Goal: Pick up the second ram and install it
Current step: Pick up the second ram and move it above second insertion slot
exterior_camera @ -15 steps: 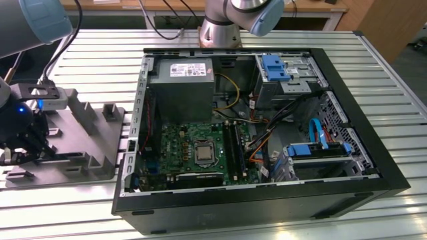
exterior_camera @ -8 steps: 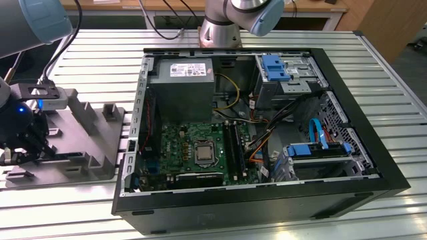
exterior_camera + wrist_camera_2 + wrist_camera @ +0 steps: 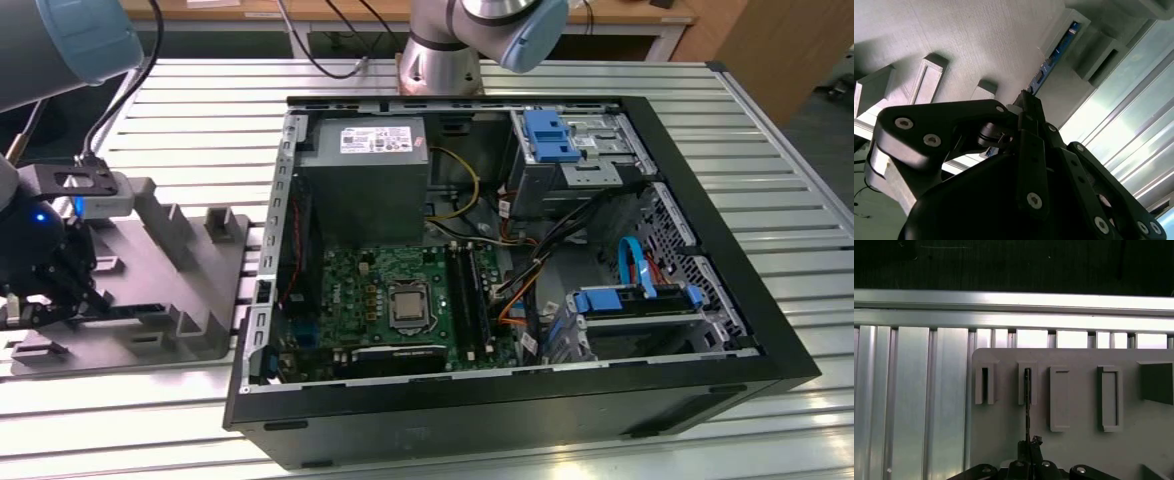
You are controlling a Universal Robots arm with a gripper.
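The second ram (image 3: 1056, 50) is a slim blue-green stick standing on edge in a slot of the grey holder block (image 3: 160, 290). In the first wrist view it shows edge-on as a thin dark line (image 3: 1027, 405) running from the second slot down to my fingers. My gripper (image 3: 1026, 102) is shut on the near end of the stick, its black fingers pressed together around it. In the exterior view the gripper (image 3: 60, 300) sits low over the holder at the exterior view's left, well apart from the open computer case (image 3: 747, 300).
The case lies open on the slatted metal table (image 3: 200, 120), with the green motherboard (image 3: 387, 265) and its long black slot strips (image 3: 463, 285) inside. A power supply (image 3: 363, 160), cables and blue drive brackets fill the rest. The holder carries several other slots and ribs (image 3: 1109, 397).
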